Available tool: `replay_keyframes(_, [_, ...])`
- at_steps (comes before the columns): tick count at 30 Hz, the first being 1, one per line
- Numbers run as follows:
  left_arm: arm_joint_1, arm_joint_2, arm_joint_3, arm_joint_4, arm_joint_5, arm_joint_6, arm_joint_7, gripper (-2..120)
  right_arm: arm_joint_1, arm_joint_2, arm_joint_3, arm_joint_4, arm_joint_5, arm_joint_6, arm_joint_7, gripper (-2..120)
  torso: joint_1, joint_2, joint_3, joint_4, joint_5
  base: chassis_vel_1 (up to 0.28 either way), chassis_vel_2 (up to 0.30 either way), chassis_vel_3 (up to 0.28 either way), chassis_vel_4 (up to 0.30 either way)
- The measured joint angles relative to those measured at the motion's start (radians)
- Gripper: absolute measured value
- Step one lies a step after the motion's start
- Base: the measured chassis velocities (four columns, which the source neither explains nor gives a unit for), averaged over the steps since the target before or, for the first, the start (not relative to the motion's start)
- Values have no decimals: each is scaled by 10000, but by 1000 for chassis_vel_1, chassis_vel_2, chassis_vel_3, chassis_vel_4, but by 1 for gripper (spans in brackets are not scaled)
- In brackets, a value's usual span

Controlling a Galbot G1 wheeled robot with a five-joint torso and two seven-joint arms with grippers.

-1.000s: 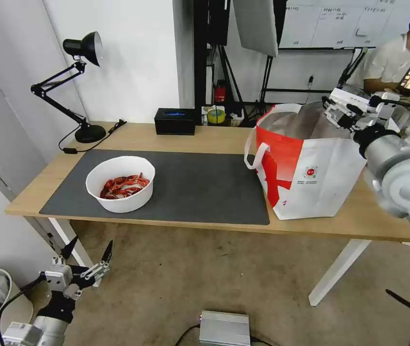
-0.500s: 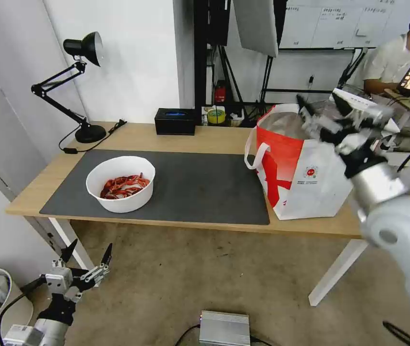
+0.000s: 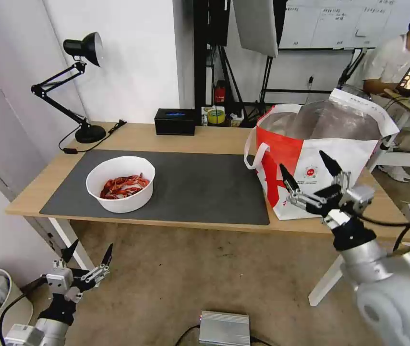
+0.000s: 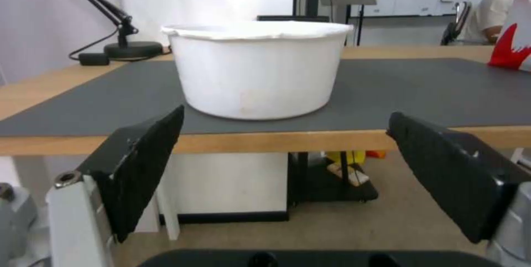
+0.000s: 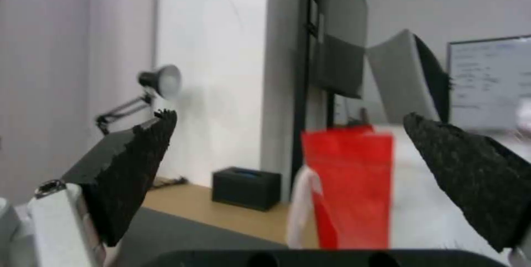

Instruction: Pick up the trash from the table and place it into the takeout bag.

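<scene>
White round bowl [image 3: 120, 183] of red crayfish shells [image 3: 124, 186]: upright on the dark grey mat [image 3: 200, 187], toward its left front corner, near the front edge of the table [image 3: 224, 135]; seen side-on from the left wrist, rim intact, base flat on the mat. Only 1 piece of trash visible on the tabletop; no clamshell tray, knotted bag or tissue in sight there, and the contents of the takeout bag [image 3: 310, 158] not discernible past the foil lining. Takeout bag: upright at the right end of the table, mouth open, well apart from the bowl. Judged state of task: bowl not yet lifted, 1 transfer at least outstanding; whether other items are already bagged, impossible to confirm.

Left gripper [image 3: 86, 262]: at about table height, in front of the left front corner, fingers spread wide and empty, aimed at the bowl across the table edge. Right gripper [image 3: 313, 178]: in front of the bag's near face, well above tabletop level, fingers spread wide and empty. Black box [image 3: 175, 120] and desk lamp [image 3: 78, 86] at the back of the table, not part of the trash.
</scene>
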State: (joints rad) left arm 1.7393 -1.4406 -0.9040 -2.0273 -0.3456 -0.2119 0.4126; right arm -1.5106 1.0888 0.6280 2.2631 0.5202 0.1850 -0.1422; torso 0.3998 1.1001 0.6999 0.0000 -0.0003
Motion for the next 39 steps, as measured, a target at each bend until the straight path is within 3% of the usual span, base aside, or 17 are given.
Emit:
replay_keyframes(14, [-250, 182, 70, 268, -107, 145, -1, 100, -623, 1403, -302, -1150, -2033, -29, 695, 100, 2, 0, 0, 1, -1, 0, 0, 0, 0])
replay_keyframes(17, [-344, 323, 113, 411, -192, 143, -2, 100, -816, 1772, -546, -1199, -2482, -398, 1114, 100, 2, 0, 1, 1, 1, 0, 0, 0, 0])
replay_keyframes(24, [-299, 349, 37, 461, -281, 112, -3, 100, -1414, 2103, -941, -623, -3101, -1069, 1510, 100, 1, 0, 0, 0, 0, 0, 0, 0, 0])
replay_keyframes(39, [-269, -20, -210, 129, -244, 222, -17, 100, -1950, 2403, -1537, -380, -3437, -1262, 1804, 100, 2, -1, 1, 1, 2, 0, 0, 0, 0])
